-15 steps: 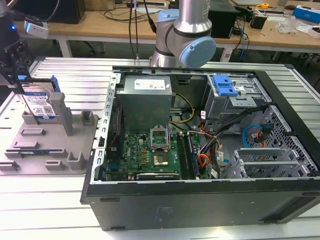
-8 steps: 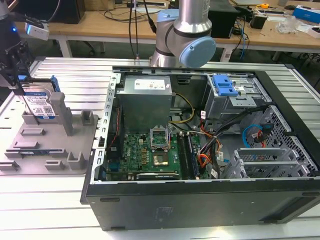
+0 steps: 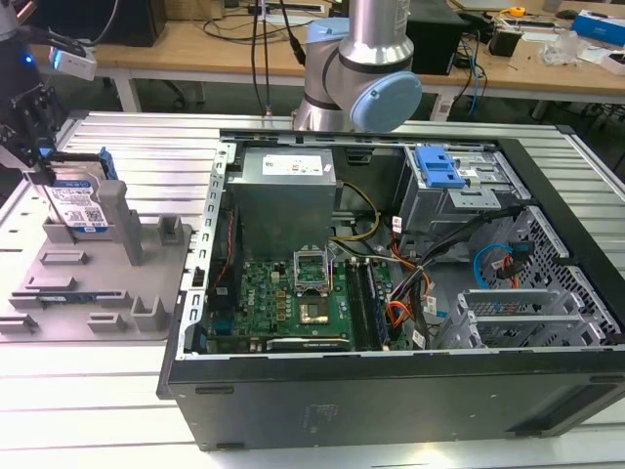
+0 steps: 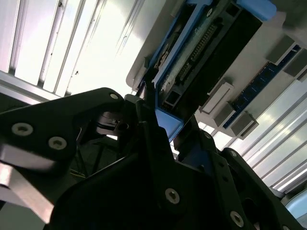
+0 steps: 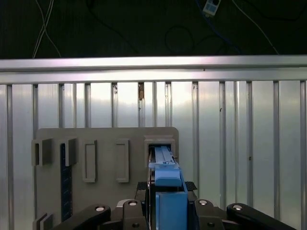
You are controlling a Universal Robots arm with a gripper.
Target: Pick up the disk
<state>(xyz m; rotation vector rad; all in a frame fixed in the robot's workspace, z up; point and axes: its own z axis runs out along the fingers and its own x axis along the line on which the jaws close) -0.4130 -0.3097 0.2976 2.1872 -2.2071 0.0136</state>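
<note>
Upper left in the exterior view, the gripper (image 3: 41, 172) is clamping its jaws onto the top edge of the disk (image 3: 80, 207). It is standing upright in the grey tray (image 3: 146, 293), so the lift is not yet done.

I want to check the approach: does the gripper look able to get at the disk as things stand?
Probably yes. The gripper sits right at the top edge of the disk, which stands upright in the tray, with nothing between them.
</note>
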